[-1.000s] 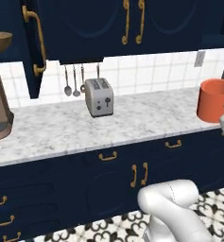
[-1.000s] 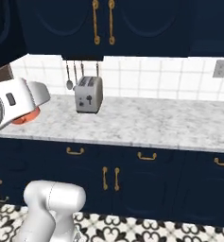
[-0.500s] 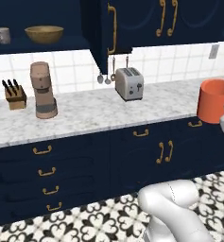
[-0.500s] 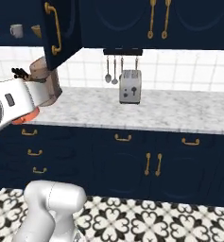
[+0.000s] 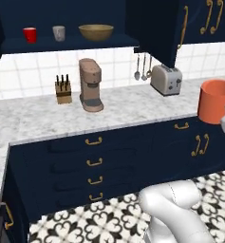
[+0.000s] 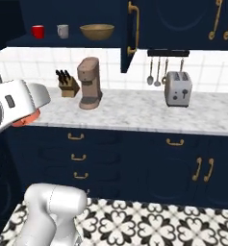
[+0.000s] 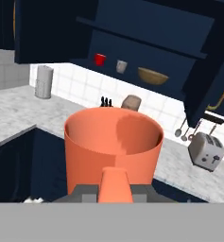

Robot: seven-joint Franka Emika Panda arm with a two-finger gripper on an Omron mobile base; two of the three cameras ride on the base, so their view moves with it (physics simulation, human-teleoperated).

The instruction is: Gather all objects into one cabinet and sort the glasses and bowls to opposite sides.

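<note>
**Navy kitchen: coral cup in hand, open shelf up and to the far left**

Marble counter and navy drawers fill the middle ground; above them the dark navy wall cabinet (image 5: 61, 42) stands open. The orange-coral cup (image 7: 112, 146) sits upright in the two-finger gripper (image 7: 114, 191), mouth up, its smooth wall rising straight and slightly flared, its inside empty as far as the hand view reaches. Its handle shows between the fingers, so the jaws are judged to be pinching it there, though their exact grip cannot be made out. In the left base view the same cup hangs at the right edge, in front of the counter.

The move ahead turns on one relation: the shelf lies above the cup and off to its far left, across the counter. On that shelf stand the bright red cup (image 5: 30, 34) at the left, the pale grey-beige cup (image 5: 59, 32) just beside it, and the wide tan wooden-looking bowl (image 5: 96, 32) to the right, apart from both. The free stretch near the two cups looks the natural place for the coral one.

Below stand a brown coffee machine (image 5: 90, 85), a knife block (image 5: 62, 90) and a silver toaster (image 5: 166, 79).
</note>
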